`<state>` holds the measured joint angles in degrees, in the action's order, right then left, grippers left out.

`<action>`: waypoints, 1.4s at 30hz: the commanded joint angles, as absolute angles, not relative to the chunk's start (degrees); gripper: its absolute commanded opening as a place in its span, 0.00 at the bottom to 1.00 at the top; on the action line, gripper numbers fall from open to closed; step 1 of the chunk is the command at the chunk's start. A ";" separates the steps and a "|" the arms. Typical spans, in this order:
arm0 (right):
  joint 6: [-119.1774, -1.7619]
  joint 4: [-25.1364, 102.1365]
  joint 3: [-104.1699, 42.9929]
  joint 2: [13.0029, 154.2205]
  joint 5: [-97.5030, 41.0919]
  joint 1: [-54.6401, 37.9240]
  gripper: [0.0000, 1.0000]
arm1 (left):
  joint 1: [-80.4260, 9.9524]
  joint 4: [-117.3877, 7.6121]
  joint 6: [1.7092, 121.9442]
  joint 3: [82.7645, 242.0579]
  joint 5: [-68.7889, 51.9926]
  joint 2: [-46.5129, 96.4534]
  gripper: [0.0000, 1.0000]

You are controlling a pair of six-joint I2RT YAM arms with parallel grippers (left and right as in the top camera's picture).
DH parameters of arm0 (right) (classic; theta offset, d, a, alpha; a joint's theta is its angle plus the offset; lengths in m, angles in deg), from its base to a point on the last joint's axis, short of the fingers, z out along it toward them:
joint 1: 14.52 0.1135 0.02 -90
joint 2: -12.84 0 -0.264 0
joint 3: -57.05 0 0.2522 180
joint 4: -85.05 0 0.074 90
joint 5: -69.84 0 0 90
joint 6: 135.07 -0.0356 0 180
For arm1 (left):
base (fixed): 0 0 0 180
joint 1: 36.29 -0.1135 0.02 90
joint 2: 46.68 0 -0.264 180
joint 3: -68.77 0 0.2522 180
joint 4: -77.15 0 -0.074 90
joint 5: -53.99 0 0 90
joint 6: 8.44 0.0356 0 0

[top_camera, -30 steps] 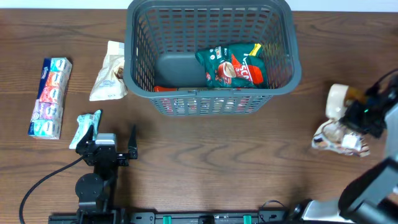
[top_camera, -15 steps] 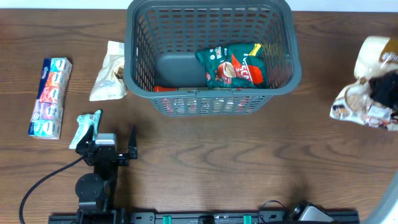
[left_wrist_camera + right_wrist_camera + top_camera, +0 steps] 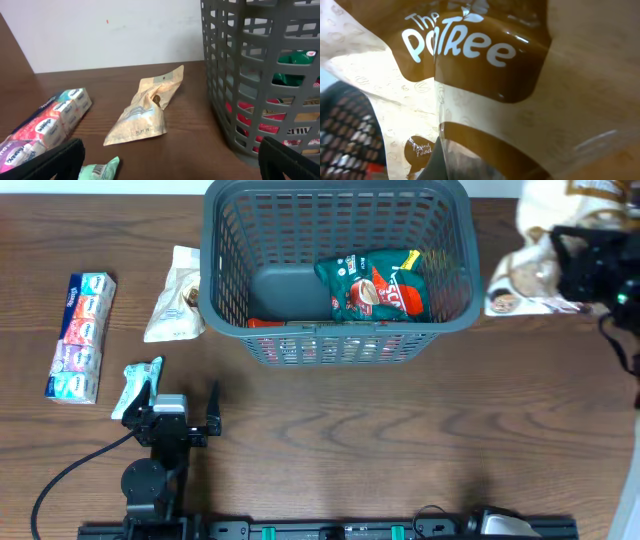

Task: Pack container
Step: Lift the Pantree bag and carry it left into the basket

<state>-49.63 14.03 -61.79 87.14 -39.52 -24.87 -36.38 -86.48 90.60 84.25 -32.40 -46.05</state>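
The right tool (image 3: pixel 585 265) grips a cream-and-brown plastic snack bag (image 3: pixel 525 280) just right of the large dark grey slotted plastic basket (image 3: pixel 330 345). The left tool (image 3: pixel 178 405) stands wide.

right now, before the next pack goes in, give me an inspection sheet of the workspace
surface: brown wood table, no spills seen
job's things: grey container holds a green snack pack and a red pack
clutter: tissue multipack, beige pouch and mint packet, left of the container
grippers: left gripper open, by the mint packet; right gripper shut on a cream-and-brown bag, beside the container's right rim
cables: black cable by the left arm's base
surroundings: white wall behind the table
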 commanded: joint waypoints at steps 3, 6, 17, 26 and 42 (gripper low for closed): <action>-49.91 14.95 -62.69 90.70 -35.89 -13.16 0.02 | -36.10 -85.32 90.97 82.81 -32.64 -46.38 0.99; -48.12 15.58 -62.69 92.87 -32.72 -6.99 0.02 | -36.10 -85.32 90.97 82.81 -32.64 -46.38 0.99; -46.66 17.64 -62.79 100.37 -22.75 3.37 0.01 | -36.10 -85.32 90.97 82.81 -32.64 -46.38 0.99; -47.22 13.59 -62.79 106.57 -20.33 2.28 0.02 | -36.10 -85.32 90.95 82.81 -32.64 -46.38 0.99; -51.53 10.14 -62.79 110.48 -13.00 1.51 0.02 | -36.10 -85.32 90.97 82.81 -32.64 -46.38 0.99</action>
<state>-48.69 10.36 -61.88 110.27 -15.28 2.71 -36.38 -86.50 90.60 84.25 -32.40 -46.05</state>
